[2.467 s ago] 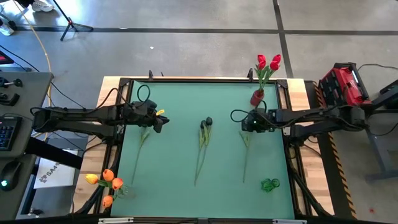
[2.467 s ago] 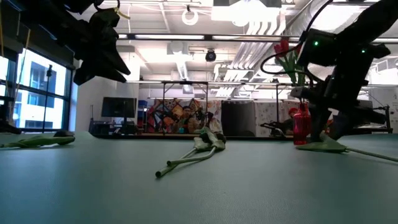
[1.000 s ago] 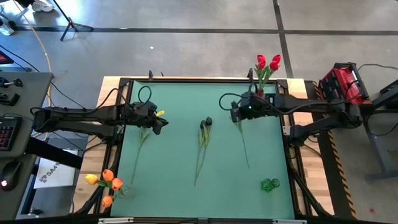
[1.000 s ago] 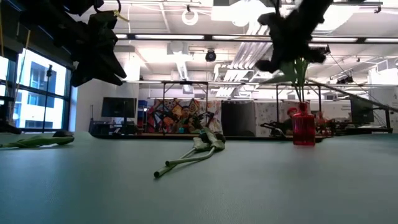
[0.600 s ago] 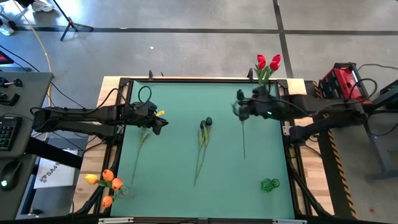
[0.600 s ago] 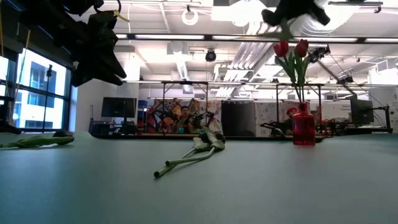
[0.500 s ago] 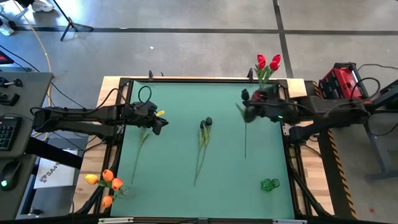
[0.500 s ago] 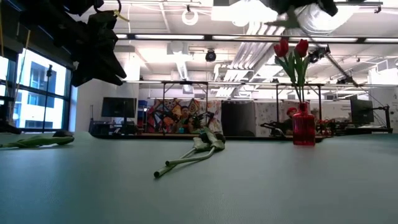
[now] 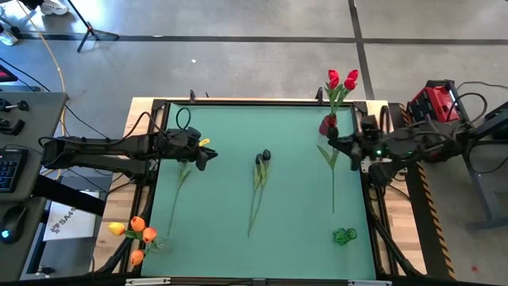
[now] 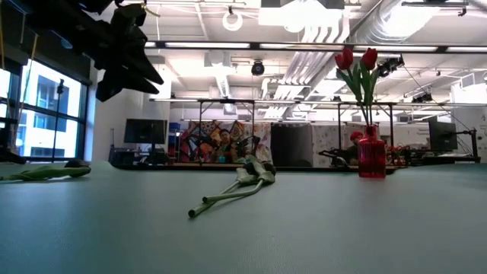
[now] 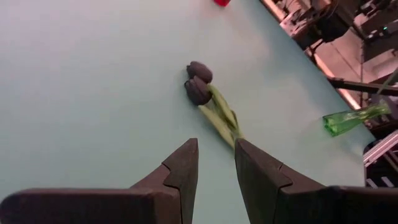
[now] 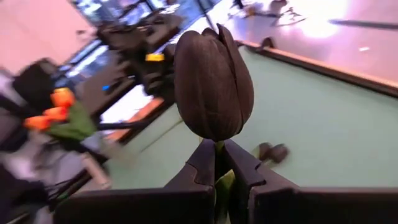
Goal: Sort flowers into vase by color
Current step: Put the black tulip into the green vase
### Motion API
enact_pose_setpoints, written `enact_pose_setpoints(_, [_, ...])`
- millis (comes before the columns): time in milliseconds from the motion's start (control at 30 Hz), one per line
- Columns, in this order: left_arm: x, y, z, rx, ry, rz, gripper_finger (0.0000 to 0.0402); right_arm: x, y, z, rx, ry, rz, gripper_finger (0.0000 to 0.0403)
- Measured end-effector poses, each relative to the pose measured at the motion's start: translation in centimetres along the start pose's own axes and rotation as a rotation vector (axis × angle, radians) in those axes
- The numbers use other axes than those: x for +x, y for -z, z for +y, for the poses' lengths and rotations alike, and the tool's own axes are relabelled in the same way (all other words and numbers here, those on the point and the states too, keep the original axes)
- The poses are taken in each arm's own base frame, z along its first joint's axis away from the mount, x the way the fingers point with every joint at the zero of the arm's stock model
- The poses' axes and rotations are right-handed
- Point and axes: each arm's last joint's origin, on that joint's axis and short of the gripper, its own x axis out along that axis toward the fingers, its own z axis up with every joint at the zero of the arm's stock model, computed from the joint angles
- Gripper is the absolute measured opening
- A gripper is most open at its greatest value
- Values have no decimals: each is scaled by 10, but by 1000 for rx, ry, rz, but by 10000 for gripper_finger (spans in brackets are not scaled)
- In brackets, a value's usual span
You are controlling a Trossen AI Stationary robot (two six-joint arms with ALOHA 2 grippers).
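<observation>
Two dark tulips (image 9: 261, 163) lie together near the middle of the table (image 9: 230, 127), heads toward the far edge, stems trailing toward the near one. Your right gripper (image 12: 219, 163) is clamped on the stem of a third dark tulip (image 12: 214, 83), just under the bud — in the high view its stem (image 9: 332, 179) runs along the table's right edge, with the right arm reaching in over that edge. The red vase (image 9: 327, 124) stands at the far right corner with two red tulips (image 9: 342, 79) in it, upright, close beside the right gripper.

Your left gripper (image 11: 215, 163) hangs above the left side of the table, jaws a narrow way apart with nothing between them, pointed toward the dark pair. A flower (image 9: 181, 179) lies flat beneath it, stem running toward the near edge.

Orange tulips (image 9: 136, 233) sit at the near left corner, heads out past the table's edge. A green vase (image 9: 344, 235) stands upright near the near right corner.
</observation>
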Motion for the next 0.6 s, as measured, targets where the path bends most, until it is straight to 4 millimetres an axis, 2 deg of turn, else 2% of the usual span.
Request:
enact_pose_setpoints(300, [0,-1,-1,-11,12,-14,92,-32,-1,-12,12,-182,73,0])
enact_pose_setpoints(600, [0,-2,-2,-29,19,-24,92,-39,1,-3,24,-372,170,0])
